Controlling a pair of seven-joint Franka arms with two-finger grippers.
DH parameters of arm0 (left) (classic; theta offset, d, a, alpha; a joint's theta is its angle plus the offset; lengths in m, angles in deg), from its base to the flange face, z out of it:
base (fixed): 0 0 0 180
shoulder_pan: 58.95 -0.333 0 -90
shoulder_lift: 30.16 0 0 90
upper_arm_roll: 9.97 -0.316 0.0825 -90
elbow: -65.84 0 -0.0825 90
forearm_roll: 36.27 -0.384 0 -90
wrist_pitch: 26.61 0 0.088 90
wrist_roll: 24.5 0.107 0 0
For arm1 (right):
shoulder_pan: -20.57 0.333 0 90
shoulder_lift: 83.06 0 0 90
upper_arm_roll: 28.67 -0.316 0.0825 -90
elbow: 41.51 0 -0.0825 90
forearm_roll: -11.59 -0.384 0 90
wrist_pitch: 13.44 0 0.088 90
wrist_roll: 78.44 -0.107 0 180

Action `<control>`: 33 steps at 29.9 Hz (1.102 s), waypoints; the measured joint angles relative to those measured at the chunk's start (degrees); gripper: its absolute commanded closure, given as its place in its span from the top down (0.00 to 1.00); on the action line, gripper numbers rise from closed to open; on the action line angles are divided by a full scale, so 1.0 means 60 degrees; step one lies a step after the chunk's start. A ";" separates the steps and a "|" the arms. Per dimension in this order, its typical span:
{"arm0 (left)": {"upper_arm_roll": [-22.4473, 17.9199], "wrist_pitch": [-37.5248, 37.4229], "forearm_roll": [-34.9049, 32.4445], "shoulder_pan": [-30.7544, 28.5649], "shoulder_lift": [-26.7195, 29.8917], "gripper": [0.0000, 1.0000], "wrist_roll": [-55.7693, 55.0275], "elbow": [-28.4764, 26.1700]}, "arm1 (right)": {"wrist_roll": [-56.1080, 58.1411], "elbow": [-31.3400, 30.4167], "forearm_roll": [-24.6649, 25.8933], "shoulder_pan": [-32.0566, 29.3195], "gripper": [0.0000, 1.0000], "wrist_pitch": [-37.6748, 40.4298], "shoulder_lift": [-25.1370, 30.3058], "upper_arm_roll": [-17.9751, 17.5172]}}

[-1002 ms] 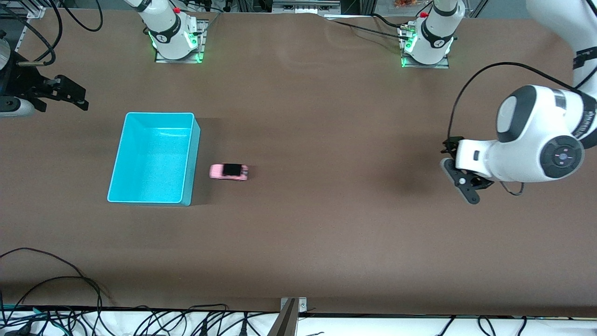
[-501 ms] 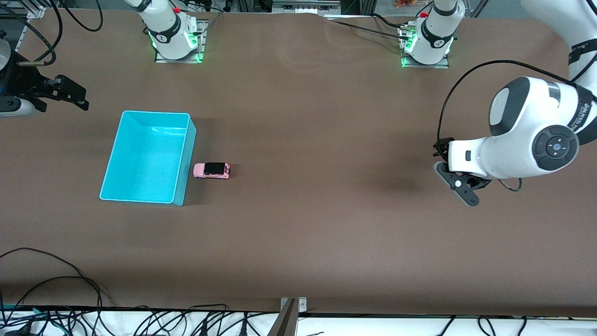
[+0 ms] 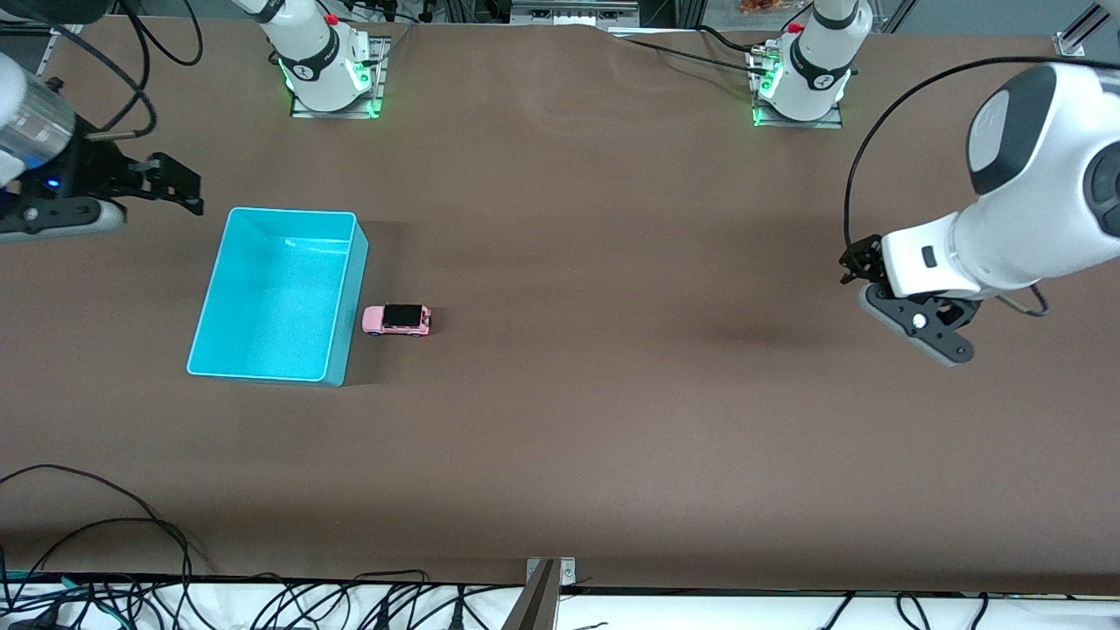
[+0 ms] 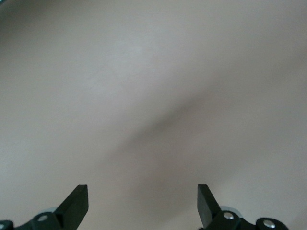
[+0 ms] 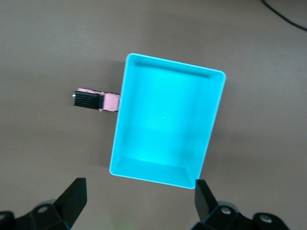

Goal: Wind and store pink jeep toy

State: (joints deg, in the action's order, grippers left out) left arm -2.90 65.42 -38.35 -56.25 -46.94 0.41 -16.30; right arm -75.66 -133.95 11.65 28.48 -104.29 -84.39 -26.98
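So the pink jeep toy (image 3: pixel 397 319) sits on the table touching the cyan bin (image 3: pixel 278 295), long axis pointing straight at the bin wall. The right gripper (image 3: pixel 166 184), wide open and empty, hangs over the table near the bin, so that arm's much closer. The left gripper (image 3: pixel 914 315), also open and empty, is way off toward its own end. Only the right wrist view shows the toy; the left just sees bare table.

One pink jeep toy (image 3: pixel 397 319), one cyan bin (image 3: pixel 219 332).
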 measured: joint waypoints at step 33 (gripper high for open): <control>-0.1262 0.0034 0.0351 0.0231 0.3169 1.00 -0.2396 -0.2478 | 1.0069 -0.0038 -0.1069 0.1497 1.00 -0.2328 -0.3715 -0.0120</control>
State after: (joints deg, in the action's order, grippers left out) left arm -10.47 65.63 -36.25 -54.87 -27.93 -13.97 -31.16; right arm -15.24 -134.18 5.24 37.46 -118.26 -106.68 -27.70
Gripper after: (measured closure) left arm 0.000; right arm 0.000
